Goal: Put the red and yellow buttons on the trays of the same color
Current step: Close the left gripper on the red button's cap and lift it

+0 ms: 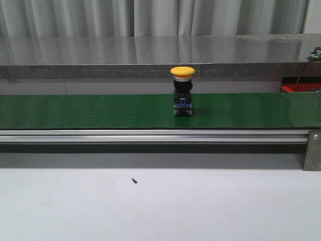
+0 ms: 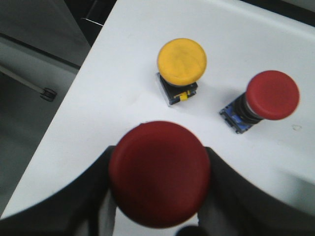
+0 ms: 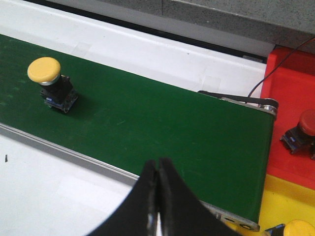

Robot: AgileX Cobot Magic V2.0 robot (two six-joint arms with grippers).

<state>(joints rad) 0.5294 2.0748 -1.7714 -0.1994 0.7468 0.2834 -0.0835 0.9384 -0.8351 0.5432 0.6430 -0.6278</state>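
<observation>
So the left gripper [image 2: 157, 216] has its jaws pinching a red button [image 2: 158, 173] by the body under the cap. It hangs over a white bench [image 2: 118, 78] where two more wait upright: a yellow one [image 2: 181, 61] at about 12 o'clock from the held one, and another red [image 2: 272, 95] at 2 o'clock. Looks like a feed stock to me.

The right gripper [image 3: 157, 196] has its jaws pressed together, holding nothing, parked over the near edge of the green belt [image 3: 162, 123]. A yellow button [image 1: 182, 90] stands mid-belt. Off the belt's end sit the red tray [image 3: 290, 83], already holding a red button [image 3: 307, 125], and the yellow tray [image 3: 275, 201] with a yellow one [image 3: 298, 229].

Behind is a grey ledge [image 1: 150, 52] and curtains [image 1: 150, 15].
</observation>
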